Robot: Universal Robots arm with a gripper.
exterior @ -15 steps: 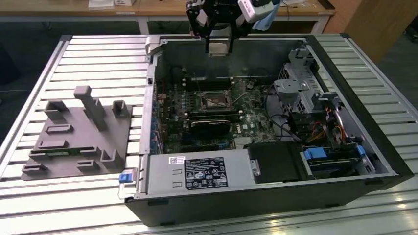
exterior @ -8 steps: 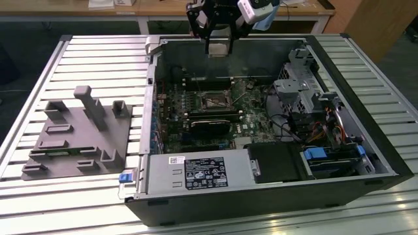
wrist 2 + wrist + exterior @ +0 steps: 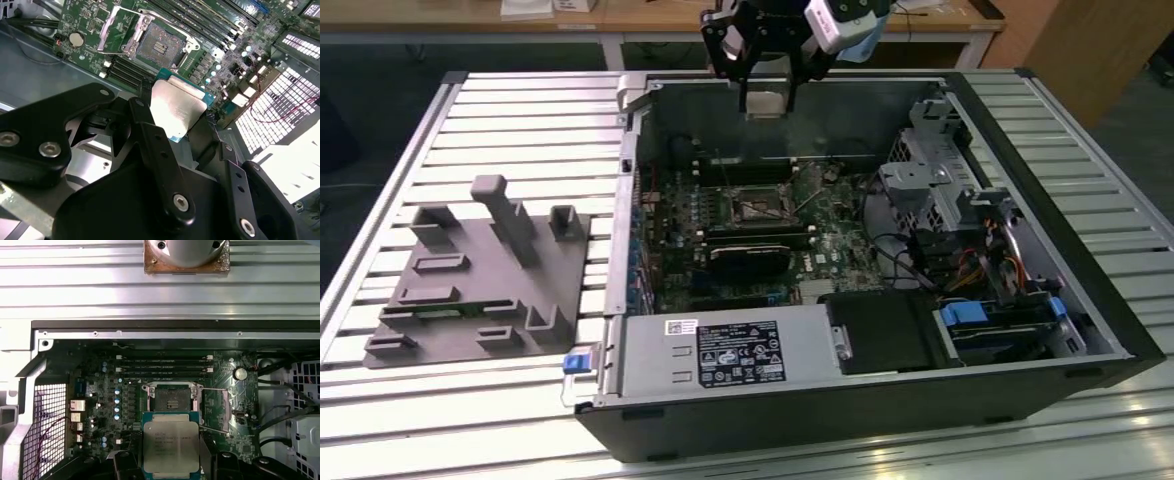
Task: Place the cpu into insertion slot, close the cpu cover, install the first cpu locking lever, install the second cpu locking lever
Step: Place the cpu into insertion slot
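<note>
My gripper is clenched on the cpu, fingers pinching its opposite edges; I hang above the open computer case, the chip well clear of the motherboard; the insertion slot lies bare (the cpu cover is flipped open beside it).

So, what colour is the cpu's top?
Silver-grey metal cpu, best in the first wrist view.

You see a big metal table made of long silver slats. Behind it stands a wooden desk with white legs. The floor is dark. A wooden cabinet stands at the exterior view's right.
</note>
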